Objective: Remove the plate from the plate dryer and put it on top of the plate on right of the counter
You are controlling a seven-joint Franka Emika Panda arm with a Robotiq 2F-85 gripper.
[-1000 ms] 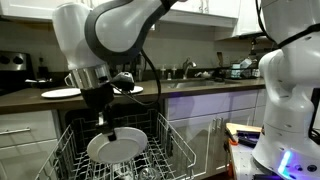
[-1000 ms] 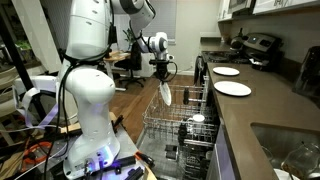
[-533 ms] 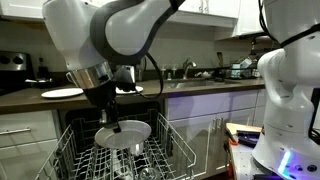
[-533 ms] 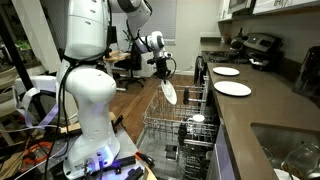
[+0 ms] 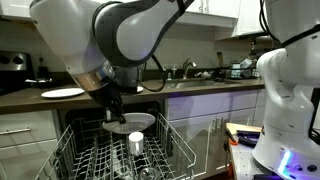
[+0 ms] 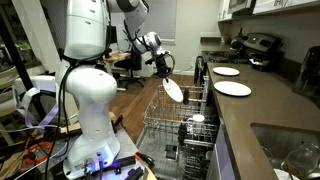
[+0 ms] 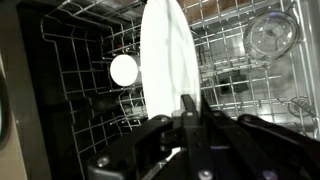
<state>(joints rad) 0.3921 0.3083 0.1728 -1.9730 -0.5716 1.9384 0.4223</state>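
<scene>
Plate (image 5: 131,123): held clear above the plate dryer (image 5: 100,158), tilted in both exterior views and edge-on in the wrist view.
Gripper (image 5: 114,114): fingers clamped on the plate's rim (the wrist view shows the pinch plainly).
Plate dryer: a wire rack with a small white cup (image 5: 136,142) among its tines, below the held plate.
Counter (image 6: 262,118): runs beside the plate dryer. On it lie two white plates: a wider plate (image 6: 233,89) by the rack's far end, and a smaller-looking plate (image 6: 226,71) just beyond it, not touching.

Pale plate (image 5: 138,122) tilted above plate dryer (image 5: 76,152)
</scene>
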